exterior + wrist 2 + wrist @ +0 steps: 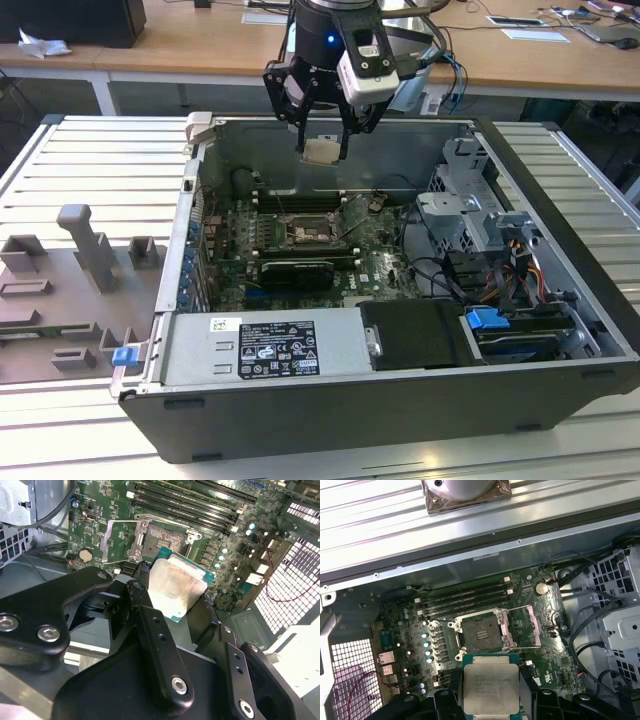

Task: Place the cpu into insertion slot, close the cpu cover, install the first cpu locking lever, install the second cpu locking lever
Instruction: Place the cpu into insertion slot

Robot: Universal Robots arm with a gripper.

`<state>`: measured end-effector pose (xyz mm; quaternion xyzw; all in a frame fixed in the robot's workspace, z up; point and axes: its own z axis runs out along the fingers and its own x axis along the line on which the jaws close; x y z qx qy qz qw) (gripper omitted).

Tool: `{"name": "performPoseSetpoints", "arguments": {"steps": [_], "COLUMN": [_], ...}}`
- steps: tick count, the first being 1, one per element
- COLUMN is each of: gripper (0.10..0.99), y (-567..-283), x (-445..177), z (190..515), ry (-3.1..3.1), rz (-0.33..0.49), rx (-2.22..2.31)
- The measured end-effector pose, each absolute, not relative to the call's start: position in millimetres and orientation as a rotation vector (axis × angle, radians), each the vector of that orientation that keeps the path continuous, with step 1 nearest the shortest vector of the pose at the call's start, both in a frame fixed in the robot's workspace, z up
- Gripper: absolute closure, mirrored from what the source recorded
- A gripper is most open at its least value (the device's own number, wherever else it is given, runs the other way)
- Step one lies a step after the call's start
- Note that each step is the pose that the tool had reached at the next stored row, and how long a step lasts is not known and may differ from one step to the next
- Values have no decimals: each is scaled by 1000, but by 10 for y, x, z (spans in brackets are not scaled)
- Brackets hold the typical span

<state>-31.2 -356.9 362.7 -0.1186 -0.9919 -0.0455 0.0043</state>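
One arm [330, 20] carries one gripper [322, 152] with two fingers [142, 605]. There is one cpu [490, 687], one insertion slot [481, 634] and one cover [112, 542]. Four long black memory slots [465, 597] lie side by side on one green board [540, 665]. One coin cell [541, 587], one case [330, 425] and one power supply [265, 345] complete the count, along with two blue tabs [487, 322] in the exterior view.

The cpu [490, 685] runs off the first wrist view's edge, flanks hidden behind the fingers [453, 702] of the tool [491, 701]. Below the tool, the exterior view's insertion slot [305, 232] is small but can be made out.
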Motion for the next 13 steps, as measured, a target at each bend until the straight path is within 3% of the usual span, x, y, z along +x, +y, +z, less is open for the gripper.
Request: {"name": "performPoseSetpoints", "arguments": {"steps": [13], "gripper": [545], "y": [-3569], "x": [-312], "z": [3626], "ry": [-3102], "rz": [-143], "rx": [-427]}}
